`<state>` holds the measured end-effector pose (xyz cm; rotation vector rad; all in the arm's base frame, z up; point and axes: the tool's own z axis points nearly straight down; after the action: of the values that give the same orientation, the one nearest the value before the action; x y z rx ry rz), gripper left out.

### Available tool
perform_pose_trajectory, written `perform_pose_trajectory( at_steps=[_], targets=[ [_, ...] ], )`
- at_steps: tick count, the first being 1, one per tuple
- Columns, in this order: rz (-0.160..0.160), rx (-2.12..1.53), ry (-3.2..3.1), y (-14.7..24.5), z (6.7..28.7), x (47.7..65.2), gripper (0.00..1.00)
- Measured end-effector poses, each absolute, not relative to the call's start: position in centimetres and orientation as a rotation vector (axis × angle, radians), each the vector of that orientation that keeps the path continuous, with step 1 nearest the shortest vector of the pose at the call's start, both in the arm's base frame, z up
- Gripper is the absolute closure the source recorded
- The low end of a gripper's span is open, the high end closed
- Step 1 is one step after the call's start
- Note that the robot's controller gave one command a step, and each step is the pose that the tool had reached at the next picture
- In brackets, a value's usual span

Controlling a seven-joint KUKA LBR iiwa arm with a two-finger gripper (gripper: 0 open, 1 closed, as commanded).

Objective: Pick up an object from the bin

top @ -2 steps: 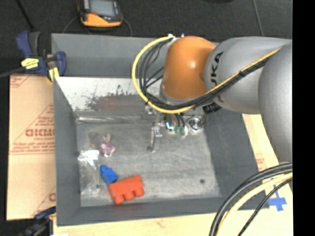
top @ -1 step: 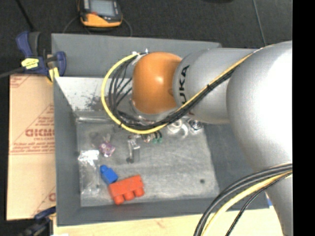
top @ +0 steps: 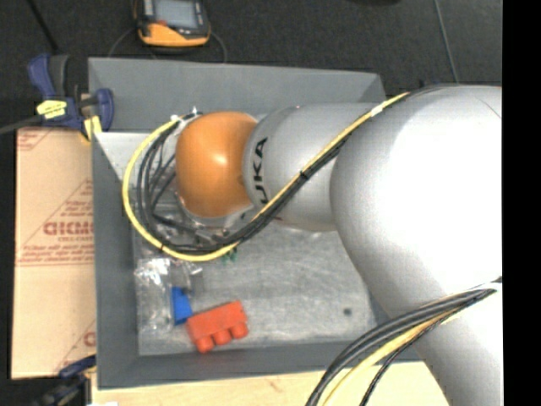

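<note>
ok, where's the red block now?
Camera view, lower left of the bin: the red block lies on the floor, beside a blue piece and clear plastic.

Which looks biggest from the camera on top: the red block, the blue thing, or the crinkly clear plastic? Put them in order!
1. The clear crinkly wrapper and the red-orange block look about alike. The wrapper's edges are hard to make out, so I won't rank these two.
2. The blue piece is plainly the smallest.
</note>
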<state>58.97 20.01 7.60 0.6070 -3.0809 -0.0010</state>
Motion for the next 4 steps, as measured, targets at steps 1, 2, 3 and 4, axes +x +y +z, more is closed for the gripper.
perform_pose_trajectory(
  at_steps=[1, 2, 3, 4],
  targets=[
    [0.021, 0.14, -3.134, 20.2, 8.4, 53.8, 0.0],
    [0.014, 0.828, -3.064, 18.3, 8.2, 48.7, 0.0],
    [0.015, 1.121, -2.987, 20.2, 8.3, 50.4, 0.0],
    [0.009, 1.13, -2.961, 20.5, 7.9, 49.6, 1.0]
  ],
)
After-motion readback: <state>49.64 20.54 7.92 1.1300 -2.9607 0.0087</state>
